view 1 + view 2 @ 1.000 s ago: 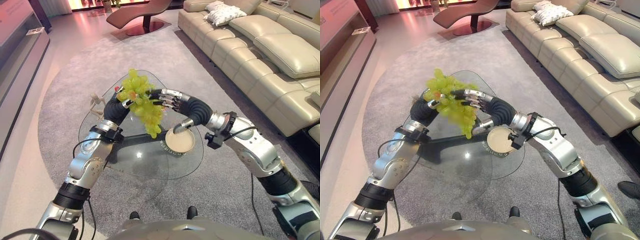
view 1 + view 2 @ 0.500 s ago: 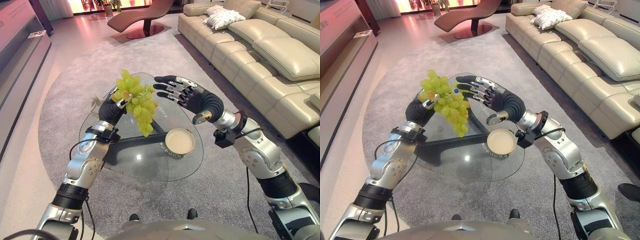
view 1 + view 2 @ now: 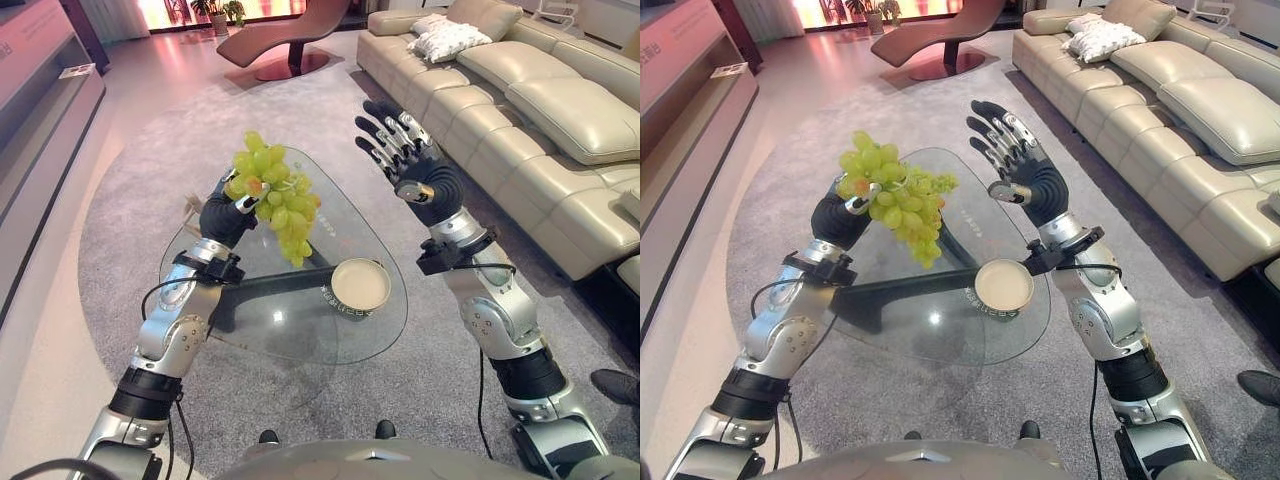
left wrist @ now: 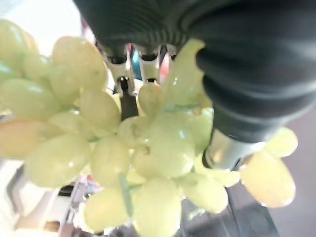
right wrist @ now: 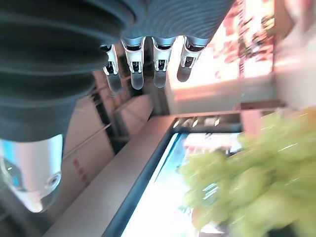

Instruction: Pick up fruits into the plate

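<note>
in the left eye view, the left robot hand (image 3: 226,213) holds a bunch of green grapes (image 3: 273,203) up in the air above the far left part of the glass worktop (image 3: 372,328), fingers curled round the top of the bunch, which hangs with its long axis pointing down. the round cream plate (image 3: 360,283) sits on the worktop below the bunch and towards the robot's right, near the right edge. the right robot hand (image 3: 412,163) is raised with fingers spread wide, holding nothing, well apart from the grapes on their right side.

the right eye view shows the same layout: grapes aloft in the left hand, plate lower and to the right, so the left hand is the one that has to travel right and down to reach the plate.

in the left wrist view, the grapes crowd close round the silver fingers (image 4: 121,74) and thumb, confirming the grasp.

in the right wrist view, the straight fingers (image 5: 157,61) hold nothing, with the grapes as a green mass off to one side, clear of the palm.
</note>
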Robot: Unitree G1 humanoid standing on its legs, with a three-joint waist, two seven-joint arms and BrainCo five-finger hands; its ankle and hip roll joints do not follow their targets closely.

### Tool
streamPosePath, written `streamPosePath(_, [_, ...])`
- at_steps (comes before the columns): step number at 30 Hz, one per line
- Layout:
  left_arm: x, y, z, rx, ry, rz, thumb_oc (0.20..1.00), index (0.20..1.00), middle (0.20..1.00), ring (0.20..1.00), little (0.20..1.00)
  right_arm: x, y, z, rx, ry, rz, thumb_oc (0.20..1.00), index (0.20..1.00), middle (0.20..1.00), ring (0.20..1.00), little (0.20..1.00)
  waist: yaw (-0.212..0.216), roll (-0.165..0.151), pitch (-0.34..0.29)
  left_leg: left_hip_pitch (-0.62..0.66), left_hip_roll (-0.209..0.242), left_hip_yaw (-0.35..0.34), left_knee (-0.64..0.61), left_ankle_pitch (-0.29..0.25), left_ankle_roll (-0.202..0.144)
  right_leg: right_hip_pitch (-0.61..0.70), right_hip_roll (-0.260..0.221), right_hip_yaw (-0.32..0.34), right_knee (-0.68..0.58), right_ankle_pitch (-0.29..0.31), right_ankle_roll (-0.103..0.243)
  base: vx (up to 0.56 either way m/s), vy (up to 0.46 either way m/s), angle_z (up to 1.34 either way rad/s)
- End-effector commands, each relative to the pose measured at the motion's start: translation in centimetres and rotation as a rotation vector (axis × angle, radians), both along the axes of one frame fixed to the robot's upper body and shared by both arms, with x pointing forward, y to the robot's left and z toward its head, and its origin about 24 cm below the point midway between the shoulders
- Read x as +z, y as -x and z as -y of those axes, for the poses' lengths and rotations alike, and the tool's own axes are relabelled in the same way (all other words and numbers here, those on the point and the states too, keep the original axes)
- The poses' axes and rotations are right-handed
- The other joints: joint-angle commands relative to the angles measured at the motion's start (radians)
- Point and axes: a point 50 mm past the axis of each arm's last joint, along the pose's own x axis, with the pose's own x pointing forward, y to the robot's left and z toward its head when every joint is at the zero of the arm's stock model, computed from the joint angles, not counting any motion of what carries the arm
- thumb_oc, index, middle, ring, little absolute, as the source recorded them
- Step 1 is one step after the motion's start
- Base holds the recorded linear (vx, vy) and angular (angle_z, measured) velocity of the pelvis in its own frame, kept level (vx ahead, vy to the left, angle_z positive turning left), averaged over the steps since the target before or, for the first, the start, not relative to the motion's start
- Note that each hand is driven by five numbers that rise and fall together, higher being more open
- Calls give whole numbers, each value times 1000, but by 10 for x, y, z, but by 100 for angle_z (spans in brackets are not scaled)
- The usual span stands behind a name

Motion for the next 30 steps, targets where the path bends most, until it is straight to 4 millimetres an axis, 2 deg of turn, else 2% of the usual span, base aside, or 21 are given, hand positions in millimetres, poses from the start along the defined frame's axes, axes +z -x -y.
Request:
streamPosePath(1, [53, 1, 12, -101, 18, 280, 200, 200, 200, 200, 200, 14, -1, 0, -1, -45, 42, 1000, 1000, 1000, 1000, 1000, 4, -5, -11, 8, -8, -2, 43, -151, 4, 67, -56, -58, 56, -137, 35, 2, -1, 5])
streamPosePath(9, [62, 8, 29, -222, 10, 344, 200, 200, 200, 200, 200, -14, -7, -14, 88, -38, -134, 1000, 1000, 1000, 1000, 1000, 5, -7, -4, 12, -9, -2, 41, -152, 6, 68, -59, -57, 60, -139, 35, 0, 0, 3])
streamPosePath(16, [64, 11, 35, -280, 11, 348, 200, 200, 200, 200, 200, -27, -6, -22, 158, -20, -213, 1000, 1000, 1000, 1000, 1000, 4, -11, -1, 14, -11, -2, 44, -154, 8, 68, -60, -53, 63, -140, 35, 0, 0, 0])
streamPosePath(25, [57, 9, 49, -373, 21, 283, 200, 200, 200, 200, 200, -23, -2, -38, 311, -13, -223, 1000, 1000, 1000, 1000, 1000, 1, -17, 2, 23, -11, 1, 41, -156, 10, 71, -59, -46, 64, -140, 36, 0, 0, 0])
streamPosePath(30, [50, 6, 57, -405, 52, 225, 200, 200, 200, 200, 200, -14, 11, -54, 546, -74, -243, 1000, 1000, 1000, 1000, 1000, -5, -23, 2, 29, -8, 4, 42, -156, 10, 74, -55, -40, 65, -141, 34, 0, 0, 0])
